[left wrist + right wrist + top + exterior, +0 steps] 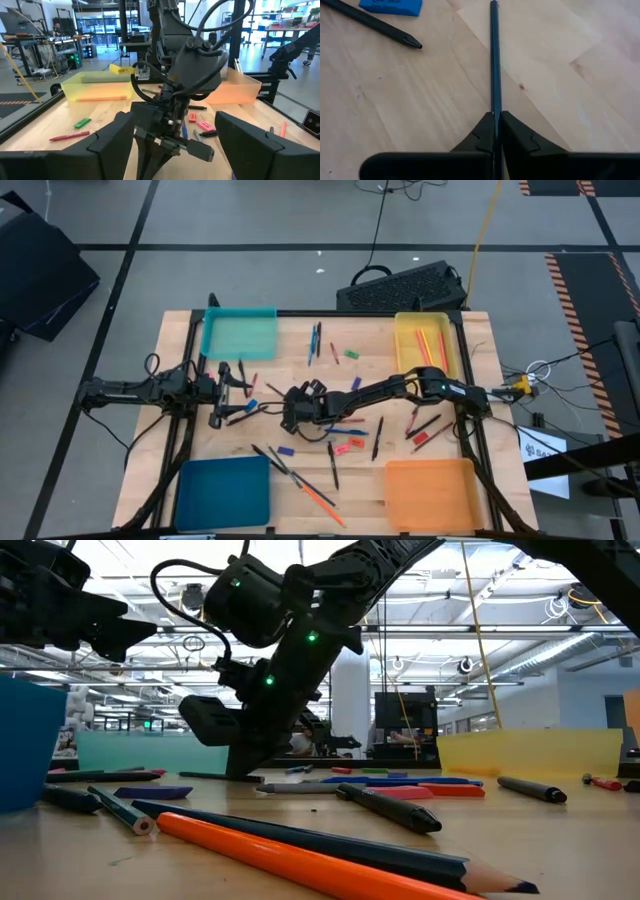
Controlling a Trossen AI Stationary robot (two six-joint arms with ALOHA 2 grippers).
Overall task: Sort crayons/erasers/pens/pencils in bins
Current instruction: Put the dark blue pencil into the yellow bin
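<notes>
My right gripper (293, 408) reaches to the table's middle and is shut on a thin dark pencil (494, 60), which runs on from its fingers toward the table's left. My left gripper (232, 392) hangs open just left of it, facing it, with nothing between its fingers (120, 135). Four bins stand at the corners: teal (240, 335) far left, yellow (425, 340) far right with pencils inside, dark blue (222, 492) near left, orange (430, 492) near right. Pens, pencils, crayons and erasers lie loose across the wood. My right gripper pinches the dark pencil near one end (494, 114) between its two fingertips. The fingers slant down from above and from the table's right, roughly in line with the pencil. The pencil's far part (493, 20) lies on or just above the wood.
A blue eraser (390, 5) and a black pen (375, 25) lie close beside the held pencil. An orange pencil (300, 860) and a dark one lie near the front edge. Pink and red erasers (348, 446) sit at the middle. A large black case lies beyond the far edge.
</notes>
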